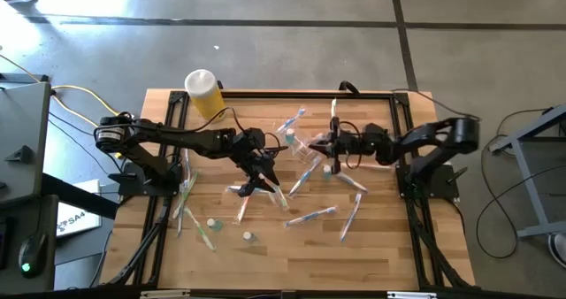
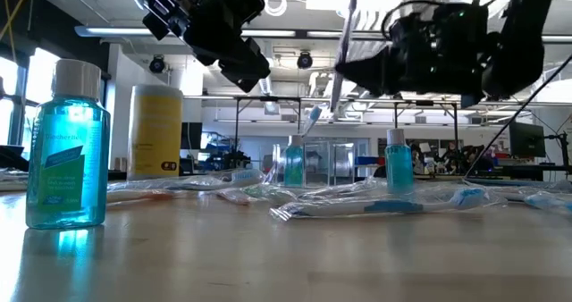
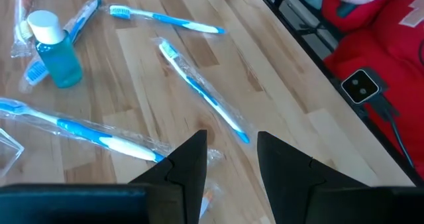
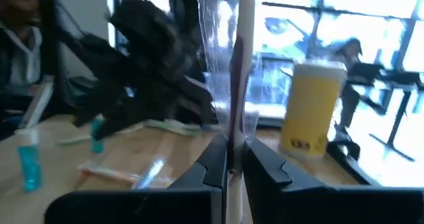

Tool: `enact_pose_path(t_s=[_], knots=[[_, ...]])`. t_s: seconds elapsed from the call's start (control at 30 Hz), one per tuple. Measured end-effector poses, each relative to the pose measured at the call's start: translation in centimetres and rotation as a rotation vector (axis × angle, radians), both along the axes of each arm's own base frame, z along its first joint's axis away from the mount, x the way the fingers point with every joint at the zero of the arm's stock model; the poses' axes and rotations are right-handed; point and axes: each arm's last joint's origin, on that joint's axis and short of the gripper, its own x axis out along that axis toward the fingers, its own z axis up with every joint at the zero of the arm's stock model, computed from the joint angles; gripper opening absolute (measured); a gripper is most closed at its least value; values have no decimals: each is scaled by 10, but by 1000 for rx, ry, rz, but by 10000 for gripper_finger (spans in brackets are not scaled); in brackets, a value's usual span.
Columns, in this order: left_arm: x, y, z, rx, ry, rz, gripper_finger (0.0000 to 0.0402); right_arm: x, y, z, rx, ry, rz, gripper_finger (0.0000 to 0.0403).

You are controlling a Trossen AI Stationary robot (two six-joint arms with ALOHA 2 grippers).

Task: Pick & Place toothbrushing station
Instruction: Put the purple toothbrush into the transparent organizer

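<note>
Left gripper (image 1: 262, 177) hangs above the middle of the wooden table (image 1: 380, 246), its two fingers parted with nothing between them; wrapped toothbrushes (image 3: 199, 91) lie scattered on the boards beneath it beside a small blue bottle (image 3: 56, 50). Farther right, the clear holder cup (image 1: 305, 147) sits mid-table. Right gripper (image 1: 332, 146), raised just beside that cup, is clamped on an upright wrapped toothbrush (image 4: 242, 58). A yellow cylinder (image 1: 204, 93) stands at the far edge.
</note>
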Motion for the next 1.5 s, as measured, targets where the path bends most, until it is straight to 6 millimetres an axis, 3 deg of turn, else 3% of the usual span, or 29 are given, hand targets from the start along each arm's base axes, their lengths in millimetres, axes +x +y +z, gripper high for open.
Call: enact_pose_path(t_s=[0.2, 0.43, 0.87, 1.2, 1.5], knots=[[0, 0, 0, 1, 1, -1, 129, 1, -15, -21, 77, 41, -70, 20], [-1, 0, -1, 3, 7, -3, 129, 2, -17, -36, 111, 95, -101, 20], [0, 0, -1, 5, 5, -5, 129, 2, -18, -39, 138, 124, -125, 47], [0, 0, -1, 4, 4, -5, 129, 3, -17, -40, 138, 130, -96, 45], [0, 0, -1, 4, 3, -5, 129, 2, -17, -44, 152, 171, -102, 81]])
